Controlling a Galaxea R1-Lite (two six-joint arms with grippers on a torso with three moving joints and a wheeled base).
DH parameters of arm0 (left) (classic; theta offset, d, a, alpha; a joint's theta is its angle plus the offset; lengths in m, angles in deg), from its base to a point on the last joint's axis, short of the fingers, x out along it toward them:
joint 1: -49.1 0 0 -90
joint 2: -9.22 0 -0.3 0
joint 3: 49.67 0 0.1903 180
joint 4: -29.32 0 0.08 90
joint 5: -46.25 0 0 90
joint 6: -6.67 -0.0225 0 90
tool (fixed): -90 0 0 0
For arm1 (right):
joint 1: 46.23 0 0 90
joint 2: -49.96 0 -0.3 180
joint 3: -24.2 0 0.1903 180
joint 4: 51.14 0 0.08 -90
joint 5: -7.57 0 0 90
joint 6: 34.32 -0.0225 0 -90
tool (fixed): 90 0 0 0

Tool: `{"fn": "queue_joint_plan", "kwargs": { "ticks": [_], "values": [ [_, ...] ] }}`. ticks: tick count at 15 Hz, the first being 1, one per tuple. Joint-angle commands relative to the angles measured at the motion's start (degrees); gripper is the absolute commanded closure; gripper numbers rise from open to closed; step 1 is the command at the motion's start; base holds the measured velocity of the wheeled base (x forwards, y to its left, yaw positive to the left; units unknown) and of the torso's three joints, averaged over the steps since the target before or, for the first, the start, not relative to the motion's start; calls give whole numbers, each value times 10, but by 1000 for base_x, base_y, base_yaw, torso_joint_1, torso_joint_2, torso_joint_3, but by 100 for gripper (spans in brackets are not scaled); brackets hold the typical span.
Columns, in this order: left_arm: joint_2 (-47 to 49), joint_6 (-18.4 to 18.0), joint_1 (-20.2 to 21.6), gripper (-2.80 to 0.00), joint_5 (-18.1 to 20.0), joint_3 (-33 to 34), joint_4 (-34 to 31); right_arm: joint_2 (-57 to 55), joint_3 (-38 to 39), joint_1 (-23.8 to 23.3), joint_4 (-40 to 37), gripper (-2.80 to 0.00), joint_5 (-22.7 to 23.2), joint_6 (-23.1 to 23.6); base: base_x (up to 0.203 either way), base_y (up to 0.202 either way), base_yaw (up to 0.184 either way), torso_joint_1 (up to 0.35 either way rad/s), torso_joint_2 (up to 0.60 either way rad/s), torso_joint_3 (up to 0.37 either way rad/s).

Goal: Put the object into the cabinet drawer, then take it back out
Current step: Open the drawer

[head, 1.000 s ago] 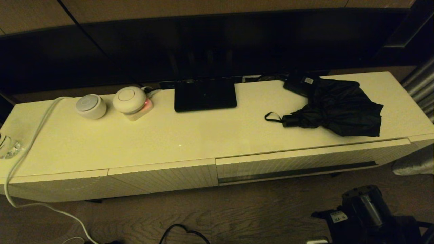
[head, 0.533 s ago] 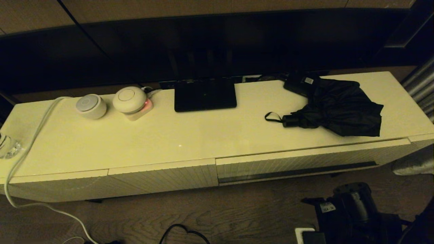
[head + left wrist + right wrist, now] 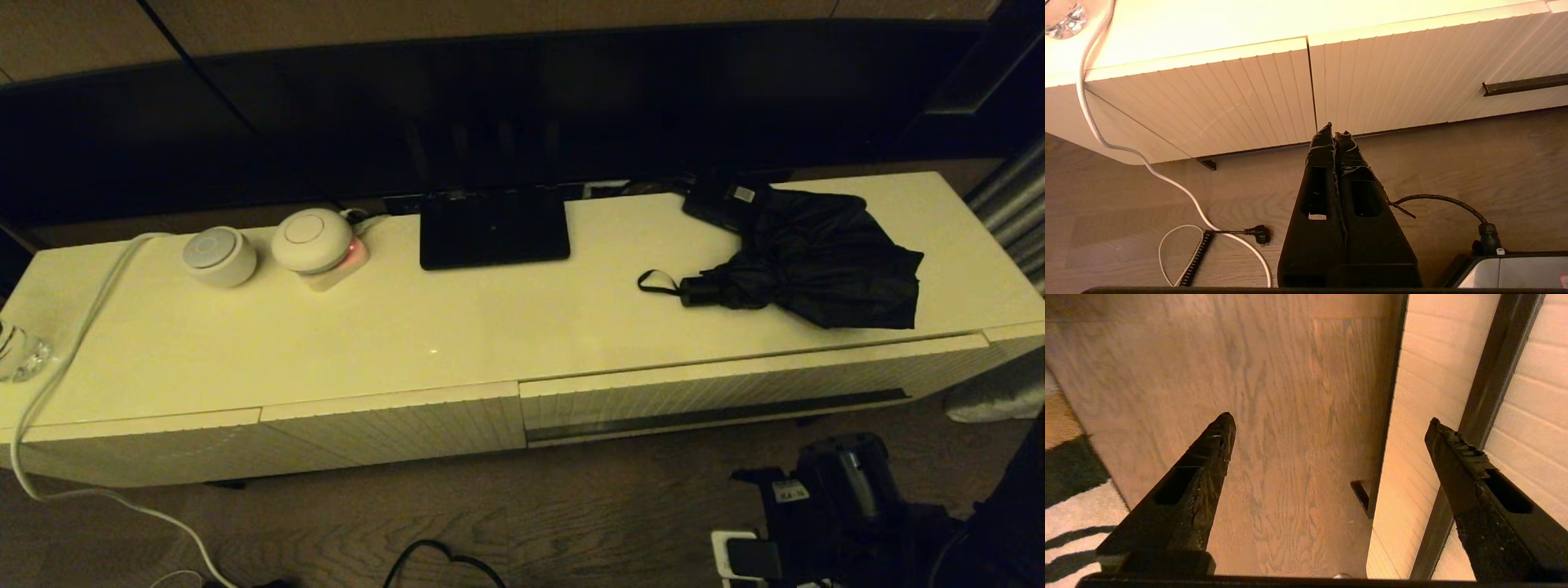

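Observation:
The black folding umbrella (image 3: 816, 265) lies on the right part of the cabinet top, its handle and wrist loop (image 3: 657, 282) pointing left. Below it the cabinet drawer (image 3: 718, 390) is shut, its dark handle strip (image 3: 718, 415) running along the ribbed front. My right arm (image 3: 841, 498) hangs low in front of the drawer, above the floor. In the right wrist view the right gripper (image 3: 1329, 420) is open and empty, with the handle strip (image 3: 1490, 396) beside one finger. My left gripper (image 3: 1335, 132) is shut and empty, low before the ribbed panels, out of the head view.
A flat black stand (image 3: 494, 229) and a small black box with a white label (image 3: 727, 200) sit at the back. Two round white devices (image 3: 219, 256) (image 3: 312, 239), a white cable (image 3: 73, 343) and a glass piece (image 3: 20, 353) occupy the left. Cables lie on the wooden floor (image 3: 1229, 234).
My right arm has shifted a little to the left at the bottom right of the head view. The umbrella and drawer have not moved.

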Motion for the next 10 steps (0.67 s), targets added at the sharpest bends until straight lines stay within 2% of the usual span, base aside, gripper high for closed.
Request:
{"fn": "queue_joint_plan", "kwargs": {
  "ticks": [1, 10],
  "values": [
    [0, 0, 0, 0, 0, 2, 0, -9, -10, -3, 10, -280, 0, 3, 0, 0, 0, 0, 0, 0],
    [0, 0, 0, 0, 0, 2, 0, -44, -63, -16, 31, -280, 1, 3, 0, 0, 0, 0, 0, 0]
  ]
}}
